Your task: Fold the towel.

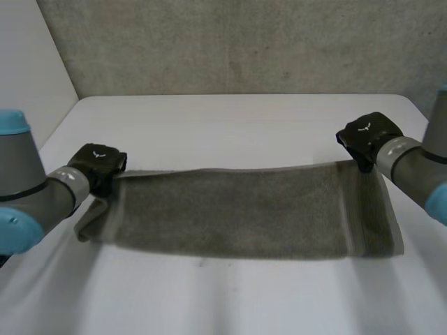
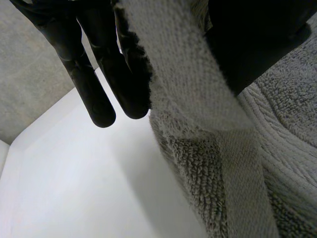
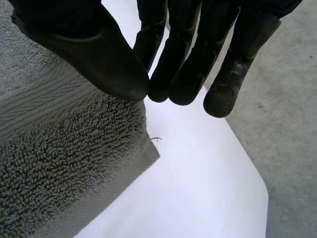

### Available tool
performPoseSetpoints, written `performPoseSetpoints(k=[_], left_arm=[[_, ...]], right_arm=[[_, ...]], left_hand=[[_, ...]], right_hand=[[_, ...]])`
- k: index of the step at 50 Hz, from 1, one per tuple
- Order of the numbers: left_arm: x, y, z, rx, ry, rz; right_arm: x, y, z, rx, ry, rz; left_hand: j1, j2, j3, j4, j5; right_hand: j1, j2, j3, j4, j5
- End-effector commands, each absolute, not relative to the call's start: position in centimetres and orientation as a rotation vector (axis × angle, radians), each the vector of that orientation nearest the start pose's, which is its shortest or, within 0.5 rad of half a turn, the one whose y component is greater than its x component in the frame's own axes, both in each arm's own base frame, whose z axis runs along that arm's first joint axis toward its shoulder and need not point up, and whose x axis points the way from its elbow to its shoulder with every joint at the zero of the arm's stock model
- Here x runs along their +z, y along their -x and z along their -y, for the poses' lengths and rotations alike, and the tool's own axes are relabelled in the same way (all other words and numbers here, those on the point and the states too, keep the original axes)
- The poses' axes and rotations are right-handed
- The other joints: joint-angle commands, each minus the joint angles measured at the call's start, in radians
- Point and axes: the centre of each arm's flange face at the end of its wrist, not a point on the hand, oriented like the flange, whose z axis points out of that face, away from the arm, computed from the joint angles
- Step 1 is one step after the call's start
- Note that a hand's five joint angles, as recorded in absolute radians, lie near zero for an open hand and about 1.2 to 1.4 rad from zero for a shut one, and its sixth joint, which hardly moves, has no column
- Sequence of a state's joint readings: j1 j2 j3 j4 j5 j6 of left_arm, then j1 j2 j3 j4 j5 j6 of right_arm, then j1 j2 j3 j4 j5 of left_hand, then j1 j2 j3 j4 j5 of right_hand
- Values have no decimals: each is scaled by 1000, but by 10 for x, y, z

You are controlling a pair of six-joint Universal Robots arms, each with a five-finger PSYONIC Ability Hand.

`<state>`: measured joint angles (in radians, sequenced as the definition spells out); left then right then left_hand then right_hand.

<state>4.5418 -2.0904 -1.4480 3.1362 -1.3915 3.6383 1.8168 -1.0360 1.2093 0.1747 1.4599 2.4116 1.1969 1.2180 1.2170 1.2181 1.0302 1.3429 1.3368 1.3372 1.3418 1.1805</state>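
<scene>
Grey terry towel [image 1: 244,209] lies spread across white worktop [image 1: 230,125]. Left hand [image 1: 101,164] pinches its far left corner. Right hand [image 1: 367,136] sits at far right corner, gripping it.

A white table [image 1: 237,118] is sitting in the middle and is stretching away toward 12 o'clock. A grey wall [image 1: 244,42] is standing behind it at 12 o'clock, looking rough and spotty. A pale smooth wall [image 1: 28,63] is standing at 9 o'clock, and the two walls are meeting in a corner at about 10 o'clock. Soft light is falling on the table top and making it look bright. In the right wrist view the table is ending in an edge, and something rough and grey is lying past it.
</scene>
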Motion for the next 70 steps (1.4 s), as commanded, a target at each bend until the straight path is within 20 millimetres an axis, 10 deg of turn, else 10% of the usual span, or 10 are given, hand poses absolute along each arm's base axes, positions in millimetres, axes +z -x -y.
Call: performPoseSetpoints(k=[1, 6, 9, 12, 16, 21, 29, 40, 65, 70], left_arm=[[183, 230, 376, -1885, -1002, -2267], [250, 246, 403, -2156, -893, -2040], [338, 248, 414, -2508, -620, -1815], [384, 245, 406, -2696, -497, -1704], [403, 243, 397, -2785, -446, -1689], [379, 242, 397, -2707, -452, -1836], [259, 236, 384, -2312, -618, -2333], [164, 212, 346, -1886, -921, -2446], [154, 199, 319, -1775, -1001, -2419], [152, 198, 324, -1804, -982, -2397]], right_arm=[[219, -249, 379, -2101, 1337, -2271], [283, -260, 405, -2466, 1139, -2078], [381, -257, 408, -2816, 766, -1735], [429, -251, 395, -2896, 611, -1552], [437, -249, 386, -2866, 630, -1557], [390, -255, 382, -2576, 846, -1806], [297, -254, 372, -2176, 1020, -2138], [207, -241, 335, -1875, 1213, -2284], [149, -231, 308, -1760, 1245, -2288], [137, -230, 310, -1744, 1249, -2307]], left_hand=[[199, 178, 179, 178, 192], [199, 178, 179, 178, 192], [199, 178, 179, 178, 192], [199, 178, 179, 178, 192], [199, 178, 179, 178, 192], [199, 178, 179, 178, 192], [199, 178, 179, 178, 192], [199, 178, 179, 178, 192], [199, 178, 179, 178, 192], [199, 178, 179, 178, 192]], right_hand=[[53, 59, 59, 54, 41], [53, 59, 59, 54, 41], [53, 59, 59, 54, 41], [53, 59, 59, 54, 41], [53, 59, 59, 54, 41], [53, 59, 59, 54, 41], [53, 59, 59, 54, 41], [53, 59, 59, 54, 41], [25, 31, 31, 26, 13], [-482, -476, -476, -481, -494]])
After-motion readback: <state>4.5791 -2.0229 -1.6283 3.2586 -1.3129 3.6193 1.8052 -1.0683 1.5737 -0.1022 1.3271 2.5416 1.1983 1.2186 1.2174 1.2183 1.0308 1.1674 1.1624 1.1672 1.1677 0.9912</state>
